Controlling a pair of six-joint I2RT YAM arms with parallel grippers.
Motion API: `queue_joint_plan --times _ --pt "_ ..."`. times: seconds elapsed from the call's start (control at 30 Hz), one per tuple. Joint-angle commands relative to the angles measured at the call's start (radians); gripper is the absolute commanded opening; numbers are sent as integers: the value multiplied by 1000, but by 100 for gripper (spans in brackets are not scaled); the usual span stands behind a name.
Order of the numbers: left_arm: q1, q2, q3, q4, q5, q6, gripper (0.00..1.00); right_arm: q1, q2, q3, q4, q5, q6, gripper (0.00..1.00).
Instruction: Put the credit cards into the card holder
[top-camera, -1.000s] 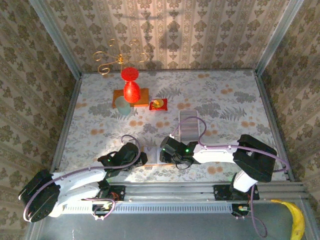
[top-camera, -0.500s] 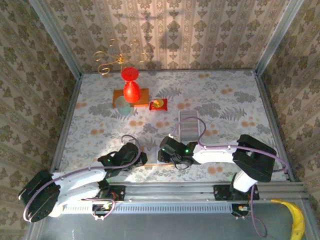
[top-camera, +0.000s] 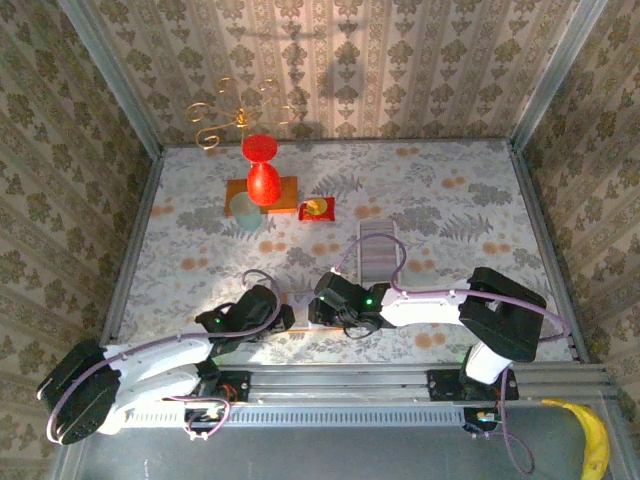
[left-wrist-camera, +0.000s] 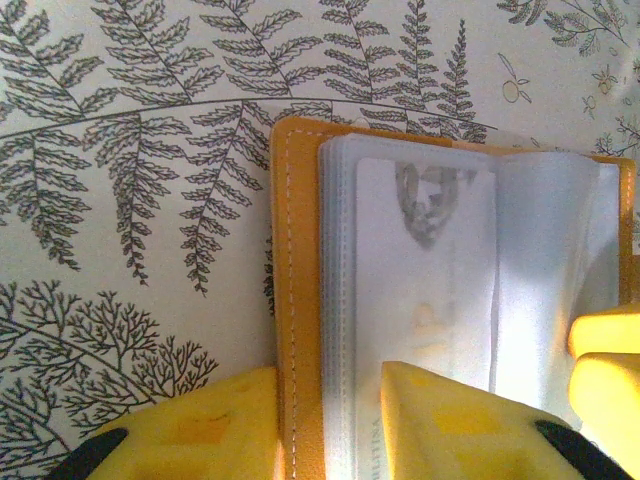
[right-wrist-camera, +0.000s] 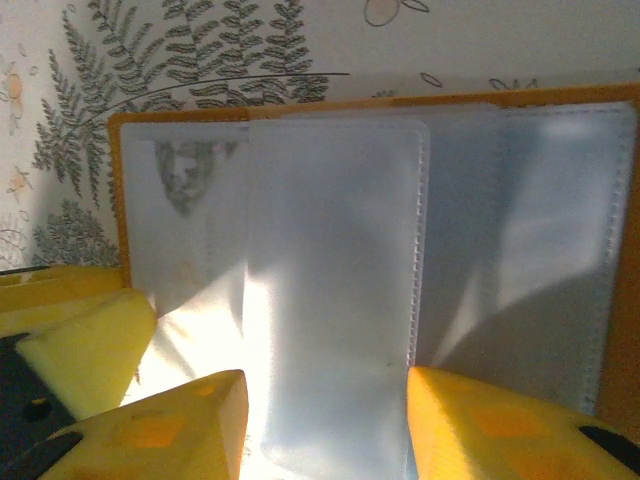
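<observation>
The card holder (left-wrist-camera: 296, 250) is orange leather with clear sleeves and lies open on the table (top-camera: 300, 300) between both grippers. A pale credit card (left-wrist-camera: 425, 260) with a grey emblem sits inside one sleeve. My left gripper (left-wrist-camera: 325, 400) is part open over the holder's left cover and its stack of sleeves. It shows in the top view (top-camera: 283, 316) near the table's front edge. My right gripper (right-wrist-camera: 325, 400) stands open over a clear sleeve (right-wrist-camera: 335, 300) that spans the gap between its yellow fingers (right-wrist-camera: 490, 425). From above, that gripper (top-camera: 320, 310) is at the holder's right side.
A grey striped rectangle (top-camera: 380, 250) lies behind the right arm. At the back left stand a red vase (top-camera: 262, 175) on an orange mat, a pale disc (top-camera: 245, 210) and a small red tray (top-camera: 318, 209). A gold wire stand (top-camera: 225, 115) is in the far corner.
My right gripper has shifted slightly left over the holder and its jaws have widened a little. The left gripper has stayed part open and has not moved.
</observation>
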Motion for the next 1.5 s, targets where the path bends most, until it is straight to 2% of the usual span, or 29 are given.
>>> queue_joint_plan --times 0.0,0.23,0.43,0.53,0.67,0.83,1.47 --pt "-11 3 -16 -42 12 -14 32 8 20 18 42 -13 29 46" --pt "-11 4 -17 -43 11 -15 31 8 11 -17 152 -23 70 46" --pt "-11 4 -23 -41 11 -21 30 7 30 -8 157 -32 72 46" --pt "-11 3 -27 -39 11 -23 30 9 -7 -9 110 8 54 46" --pt "-11 2 -22 -41 10 -20 30 9 -60 3 -39 86 20 46" --pt "-12 0 -22 -44 6 -20 30 9 -71 0 -150 130 8 46" --pt "-13 -3 -20 -48 5 -17 29 26 48 53 -179 100 -13 49"
